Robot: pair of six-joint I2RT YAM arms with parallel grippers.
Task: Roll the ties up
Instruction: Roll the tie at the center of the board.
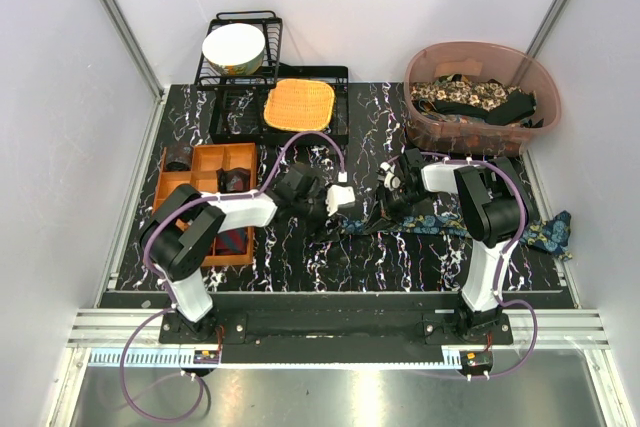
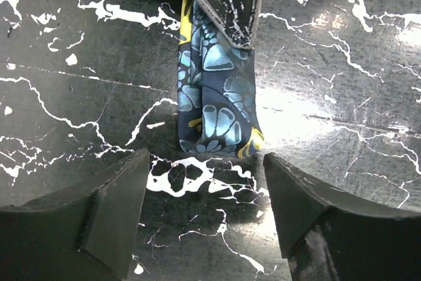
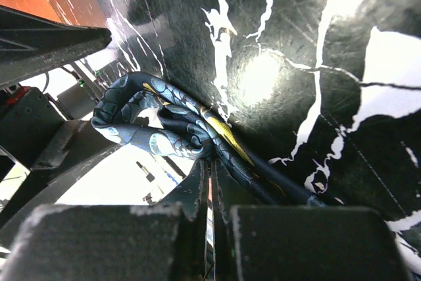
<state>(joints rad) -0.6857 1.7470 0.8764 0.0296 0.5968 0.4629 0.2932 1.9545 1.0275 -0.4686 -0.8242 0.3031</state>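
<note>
Tie (image 1: 548, 235) on table (image 1: 300, 257), bin (image 1: 480, 97) behind

A blue tie (image 1: 450, 225) with teal and yellow print is lying stretched from the table's (image 1: 300, 267) right edge to its middle, its end (image 2: 217, 106) doubled over. Other ties (image 1: 470, 99) are lying heaped in the bin (image 1: 425, 132).

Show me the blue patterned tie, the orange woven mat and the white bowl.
blue patterned tie (image 2: 220, 113), left wrist view, its folded end.
orange woven mat (image 1: 298, 105), top external view, its middle.
white bowl (image 1: 233, 47), top external view, its pale middle.
</note>
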